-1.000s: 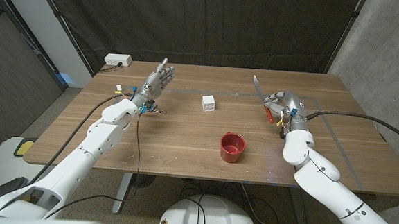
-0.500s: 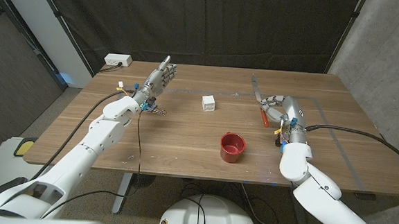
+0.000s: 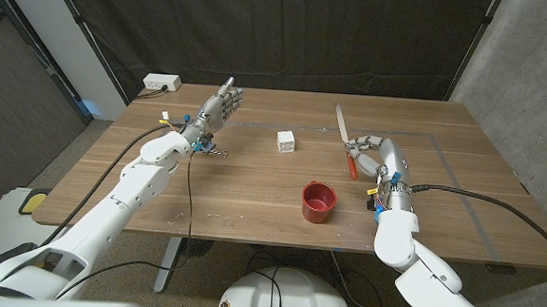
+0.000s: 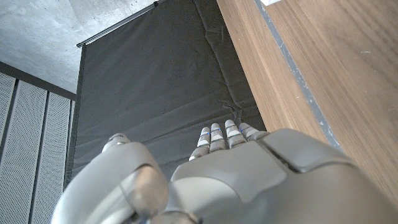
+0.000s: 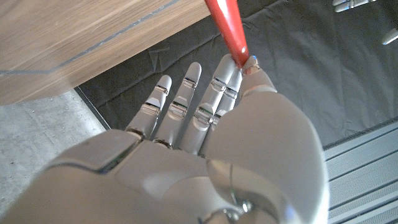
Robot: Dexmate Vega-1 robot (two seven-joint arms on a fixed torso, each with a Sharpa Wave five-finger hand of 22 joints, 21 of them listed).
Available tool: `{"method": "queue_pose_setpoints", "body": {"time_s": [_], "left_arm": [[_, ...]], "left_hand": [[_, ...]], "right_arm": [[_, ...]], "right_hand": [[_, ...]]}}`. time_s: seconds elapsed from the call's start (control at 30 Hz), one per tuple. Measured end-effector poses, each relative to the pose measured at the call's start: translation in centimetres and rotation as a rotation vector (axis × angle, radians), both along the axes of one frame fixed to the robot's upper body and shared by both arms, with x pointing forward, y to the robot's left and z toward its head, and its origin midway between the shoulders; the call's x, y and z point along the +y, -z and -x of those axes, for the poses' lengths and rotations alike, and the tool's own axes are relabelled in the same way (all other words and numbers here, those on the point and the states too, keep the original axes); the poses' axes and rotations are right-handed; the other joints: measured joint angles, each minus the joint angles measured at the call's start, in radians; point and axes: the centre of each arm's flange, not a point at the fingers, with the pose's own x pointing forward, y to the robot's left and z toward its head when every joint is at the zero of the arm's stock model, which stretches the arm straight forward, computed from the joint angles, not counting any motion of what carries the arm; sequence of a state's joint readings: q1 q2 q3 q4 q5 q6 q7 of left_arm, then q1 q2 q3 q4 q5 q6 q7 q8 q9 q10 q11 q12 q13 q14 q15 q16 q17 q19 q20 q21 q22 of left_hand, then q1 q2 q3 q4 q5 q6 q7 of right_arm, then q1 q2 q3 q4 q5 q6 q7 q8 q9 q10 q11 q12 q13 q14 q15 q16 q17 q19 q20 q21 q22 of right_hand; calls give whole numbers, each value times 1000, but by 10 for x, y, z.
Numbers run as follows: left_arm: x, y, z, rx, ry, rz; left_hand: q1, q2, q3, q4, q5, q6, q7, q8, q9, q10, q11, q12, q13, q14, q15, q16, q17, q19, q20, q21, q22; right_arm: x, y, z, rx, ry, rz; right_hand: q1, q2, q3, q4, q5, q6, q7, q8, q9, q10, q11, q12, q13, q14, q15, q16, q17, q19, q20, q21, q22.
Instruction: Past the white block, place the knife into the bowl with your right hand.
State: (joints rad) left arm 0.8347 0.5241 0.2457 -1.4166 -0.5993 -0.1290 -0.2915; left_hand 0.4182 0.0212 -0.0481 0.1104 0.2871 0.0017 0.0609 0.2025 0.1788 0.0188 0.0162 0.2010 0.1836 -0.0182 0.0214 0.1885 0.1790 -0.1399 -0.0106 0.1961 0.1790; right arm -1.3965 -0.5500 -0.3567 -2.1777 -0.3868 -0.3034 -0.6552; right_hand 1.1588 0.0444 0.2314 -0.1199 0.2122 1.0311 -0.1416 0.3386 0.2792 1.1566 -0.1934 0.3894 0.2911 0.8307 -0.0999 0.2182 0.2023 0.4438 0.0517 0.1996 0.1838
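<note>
Knife (image 3: 346,139): slim pale blade and glossy red handle, held in the fingers (image 3: 362,143) of the right hand (image 3: 376,152). The blade projects beyond the fingertips toward the far edge of the worktop (image 3: 252,190), and the handle runs back toward the robot. In the right wrist view the smooth red handle (image 5: 229,28) sits against the tips of the thumb and index finger, and the fingers point outward, slightly apart.

White block (image 3: 286,141): a small matt cube with square faces, resting on the worktop beside the right hand's fingers, toward the left hand, and apart from both.

Bowl (image 3: 317,201): round, red, with upright walls and an open rim. It sits on the worktop behind the right hand's fingers, toward the robot. Its interior looks red; contents cannot be told.

Left hand (image 3: 217,108): raised above the worktop, fingers extended and slightly apart, gripping nothing.

Worktop: brown wood, smooth, with visible grain.
</note>
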Motion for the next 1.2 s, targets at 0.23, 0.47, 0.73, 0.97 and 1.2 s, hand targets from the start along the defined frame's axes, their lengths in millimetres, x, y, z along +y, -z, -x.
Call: {"method": "queue_pose_setpoints", "body": {"time_s": [0.23,0.47,0.73,0.97,1.2], "left_arm": [[-4,-1,0,-4,28,-7],[-6,-3,3,-12,40,-16],[-8,-5,4,-13,50,-30],[-13,-12,4,-17,66,-50],[-15,-15,2,-18,73,-64]], "left_hand": [[0,0,-4,4,0,0,0,0,0,0,0,0,0,0,0,0,0,-5,5,0,0],[0,0,-4,4,0,0,0,0,0,0,0,0,0,0,0,0,0,-5,5,0,0],[0,0,-8,8,0,0,0,0,0,0,0,0,0,0,0,0,0,-5,5,0,0],[0,0,-9,8,0,0,0,-8,0,0,0,0,0,0,0,0,0,-5,5,0,0],[0,0,-13,4,0,0,0,-8,0,0,0,0,0,0,0,0,0,-5,5,0,0]], "right_arm": [[23,17,13,-3,-63,-31],[37,27,17,-13,-114,-42],[51,38,18,-27,-138,-40],[61,49,19,-40,-147,-53],[68,58,20,-45,-143,-65]], "right_hand": [[-3,3,-3,-3,0,3,-3,-2,-3,-3,-4,0,-2,0,0,0,0,0,0,0,0],[-1,7,-6,0,0,3,-3,-2,-4,-4,-4,-7,-8,0,0,0,0,0,0,0,0],[0,8,-7,1,0,3,-3,-3,-6,-2,-5,-8,-13,0,0,0,0,0,0,0,0],[0,8,-7,1,0,3,-3,-4,-7,-7,-11,-12,-13,0,0,-3,0,0,0,0,4],[0,8,-11,5,-2,3,-3,-5,-8,-7,-11,-16,-18,0,0,-4,0,0,0,4,5]]}}
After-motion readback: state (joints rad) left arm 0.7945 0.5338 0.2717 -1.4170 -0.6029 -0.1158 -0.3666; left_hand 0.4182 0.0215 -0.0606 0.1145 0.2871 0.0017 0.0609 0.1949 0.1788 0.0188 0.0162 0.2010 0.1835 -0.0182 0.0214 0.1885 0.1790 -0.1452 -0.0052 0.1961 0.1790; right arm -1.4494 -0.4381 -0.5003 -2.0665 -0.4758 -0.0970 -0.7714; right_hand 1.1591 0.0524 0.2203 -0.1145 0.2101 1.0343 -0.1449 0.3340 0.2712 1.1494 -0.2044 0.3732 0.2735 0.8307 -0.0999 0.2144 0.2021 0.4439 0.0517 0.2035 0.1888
